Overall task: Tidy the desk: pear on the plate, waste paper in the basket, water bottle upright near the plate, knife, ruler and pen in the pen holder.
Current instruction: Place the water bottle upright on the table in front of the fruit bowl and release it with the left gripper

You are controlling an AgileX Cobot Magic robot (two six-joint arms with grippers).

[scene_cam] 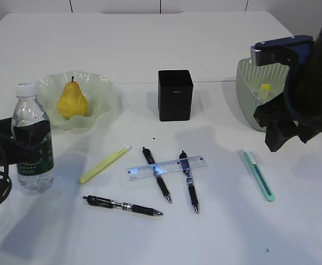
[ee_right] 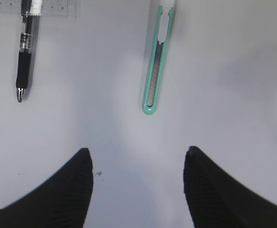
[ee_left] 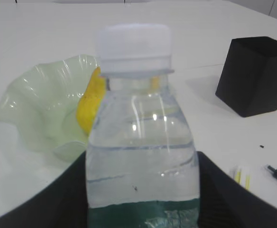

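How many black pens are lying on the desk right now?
3: one pen nearest the front edge, one crossing the ruler near its middle, one crossing its right part. None seems hidden.

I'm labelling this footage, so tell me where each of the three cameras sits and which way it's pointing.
Exterior: at a height in front of the desk, slanting down; both arms show at the edges.
Left wrist: low behind the left gripper, level across the desk at the bottle, plate and pear; fingers around the bottle.
Right wrist: above the right gripper, facing down at the knife; open fingers, empty.
Shared: exterior and left wrist both show the pen holder.
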